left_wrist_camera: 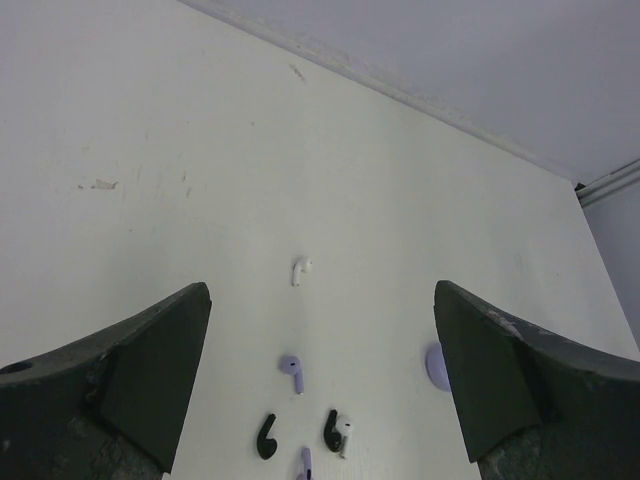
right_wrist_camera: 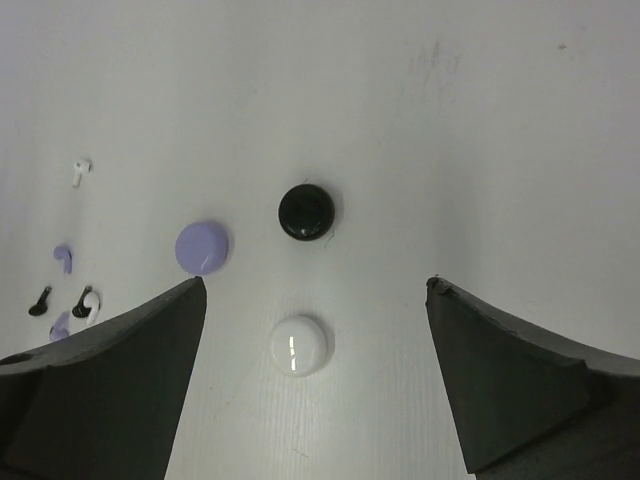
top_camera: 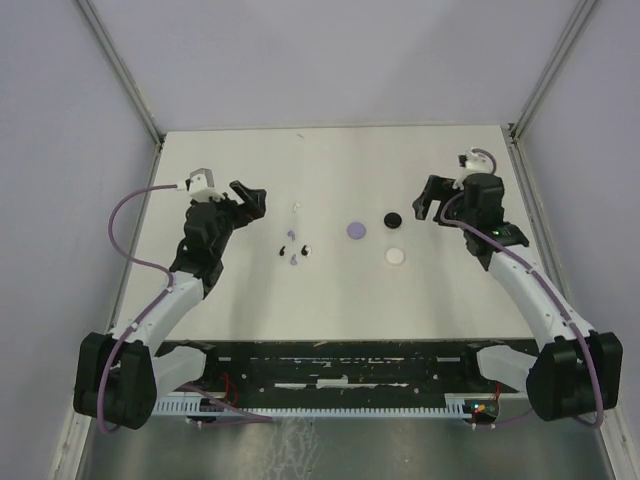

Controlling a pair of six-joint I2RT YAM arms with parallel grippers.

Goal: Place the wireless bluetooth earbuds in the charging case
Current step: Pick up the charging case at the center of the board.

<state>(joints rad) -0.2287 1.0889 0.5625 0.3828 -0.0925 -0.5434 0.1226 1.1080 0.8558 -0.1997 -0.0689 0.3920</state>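
Left wrist, lowest lilac earbud (left_wrist_camera: 305,463) cropped, lilac disc (left_wrist_camera: 433,366) half-hidden

Earbuds and discs lie on the table (top_camera: 330,300) between the left gripper (top_camera: 250,197) and right gripper (top_camera: 426,200). Tiny earbuds (top_camera: 294,247) lie loosely scattered, two touching. A lilac disc (top_camera: 356,230), black disc (top_camera: 394,217) and white disc (top_camera: 397,257) sit apart, with gaps between.

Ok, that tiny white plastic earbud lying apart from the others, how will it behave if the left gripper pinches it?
The tiny white plastic earbud looks hard and smooth, so it probably stays rigid but may slip from a pinch. Dwarfed by the left gripper, it is likely very light, easily knocked aside. Its rounded head and thin stem suggest pivoting, not rolling.
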